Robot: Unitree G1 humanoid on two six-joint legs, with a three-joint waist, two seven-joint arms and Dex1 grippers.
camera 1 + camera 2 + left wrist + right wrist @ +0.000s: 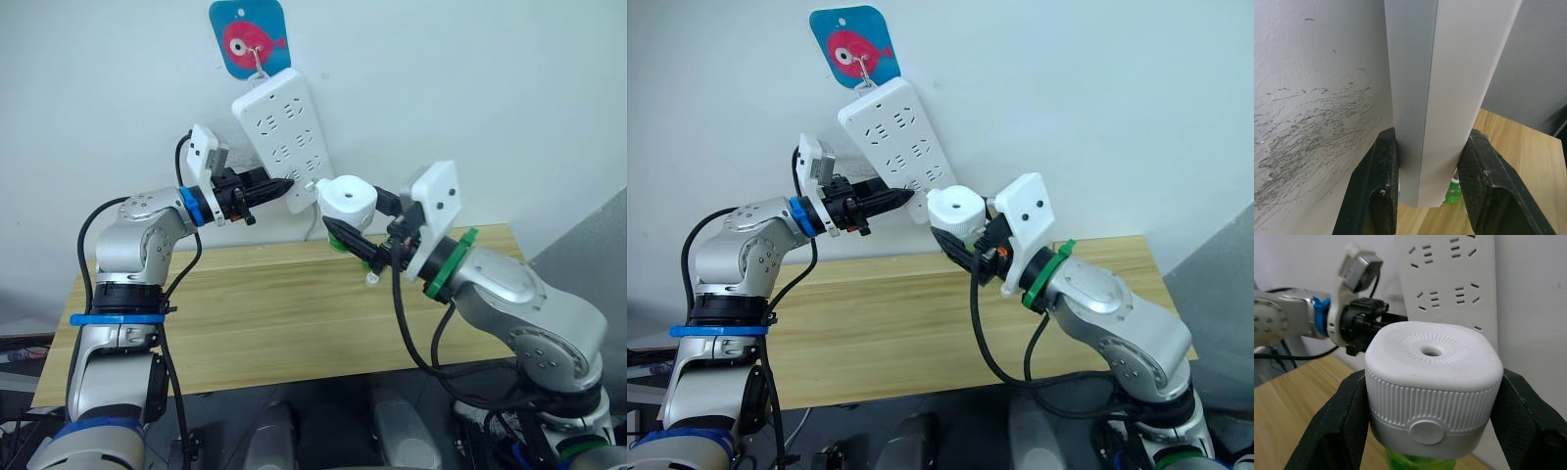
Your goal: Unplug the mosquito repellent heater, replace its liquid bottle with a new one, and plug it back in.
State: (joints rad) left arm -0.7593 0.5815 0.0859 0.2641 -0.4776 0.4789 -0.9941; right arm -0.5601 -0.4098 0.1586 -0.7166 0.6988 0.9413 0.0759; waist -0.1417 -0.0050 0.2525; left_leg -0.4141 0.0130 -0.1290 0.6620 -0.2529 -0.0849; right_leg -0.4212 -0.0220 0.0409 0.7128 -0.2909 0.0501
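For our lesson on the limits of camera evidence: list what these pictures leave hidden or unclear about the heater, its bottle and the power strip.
- Heater prongs: hidden behind its body in the right wrist view.
- Green bottle: cut off by the picture edge and the right hand; liquid level unknown.
- Whether the heater is plugged in: the eye views do not settle it.
- Power strip sockets: the left wrist view sees only its edge between the left hand fingers.

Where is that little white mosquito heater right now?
The mosquito repellent heater sits clamped in the right gripper, held in the air above the table, just beside the lower end of the wall power strip.
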